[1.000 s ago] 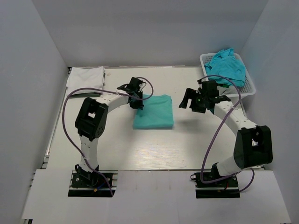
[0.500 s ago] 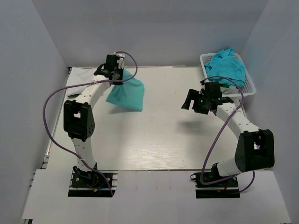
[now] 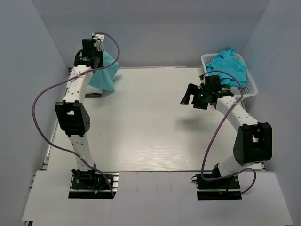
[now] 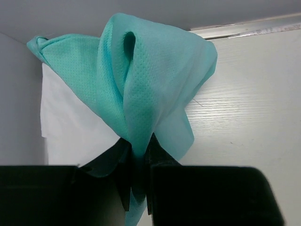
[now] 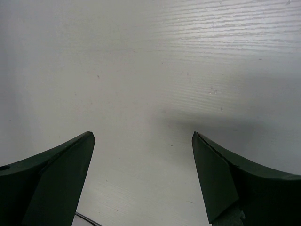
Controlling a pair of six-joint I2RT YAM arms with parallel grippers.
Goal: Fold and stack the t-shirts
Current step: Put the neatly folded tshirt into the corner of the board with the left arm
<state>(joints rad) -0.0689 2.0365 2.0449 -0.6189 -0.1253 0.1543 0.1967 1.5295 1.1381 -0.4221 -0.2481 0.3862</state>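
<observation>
At the far left corner of the surface (image 3: pixel 150 122), the teal t-shirt (image 4: pixel 150 84) hangs bunched from the left gripper (image 4: pixel 138 188), whose jaws are clamped on a fold of its cloth. In the left wrist view the shirt drapes away from the jaws and off the surface. Its left part lies over the white folded shirt (image 4: pixel 70 136) and its right part over bare wood. So the stack lies beneath the load and a little to its left, and my judgement is that setting it down squarely calls for a small shift that way before release.

The right gripper (image 5: pixel 141 141) is well apart, hovering over bare surface with its jaws spread wide and empty. It is near the basket (image 3: pixel 251 87) of crumpled teal shirts (image 3: pixel 230 66), so it is the nearer arm for those.
</observation>
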